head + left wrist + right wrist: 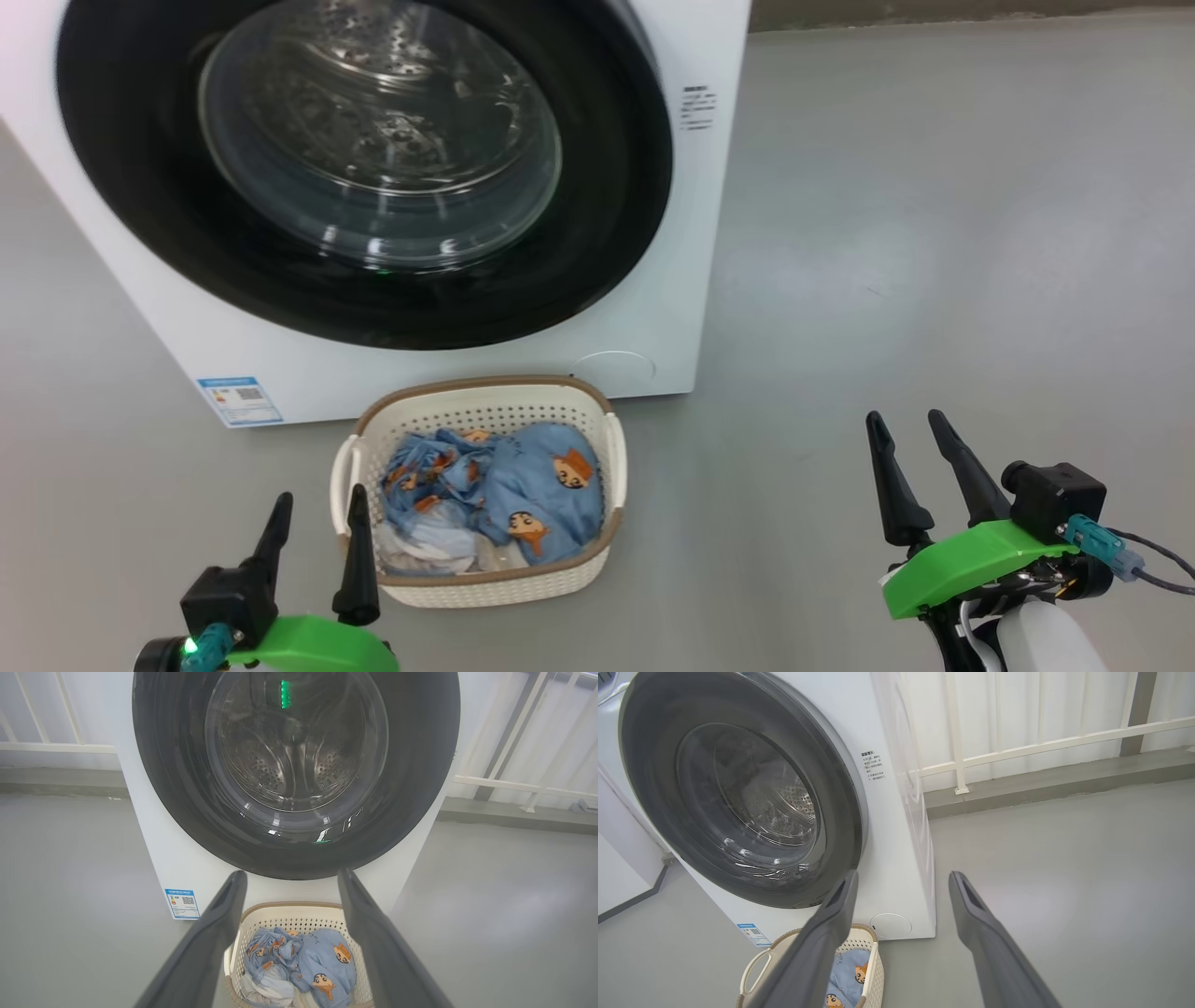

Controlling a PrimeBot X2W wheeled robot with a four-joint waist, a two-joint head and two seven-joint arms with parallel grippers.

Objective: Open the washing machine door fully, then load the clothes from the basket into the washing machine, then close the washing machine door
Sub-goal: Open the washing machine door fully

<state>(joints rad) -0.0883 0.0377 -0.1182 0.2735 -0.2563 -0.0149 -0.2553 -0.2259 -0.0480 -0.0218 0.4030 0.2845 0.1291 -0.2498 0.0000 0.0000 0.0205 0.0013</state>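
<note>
We have the washing machine [187, 317] straight ahead on the grey floor [934, 233]. The washing machine door [131, 187] is shut flush against its front, and the steel drum is visible through the glass. A blue label sticker [240, 399] sits at the lower left corner of the machine's front. The basket [485, 397] stands on the floor just in front of the machine, below the door's lower right arc. Its far rim is near the front panel; we can't tell if they touch. The clothes [532, 485] are all in the basket: blue printed pieces piled on top toward its right side, pale cloth showing underneath at the near left. Our left gripper [320, 495] hangs just beside the basket's near left corner, fingers spread wide, nothing between them. In the head view its inner finger overlaps the basket's left rim, contact unclear. Our right gripper [905, 416] is well apart to the right, over the floor, fingers also wide, empty. A white railing [1017, 749] runs along the wall behind the machine.
</note>
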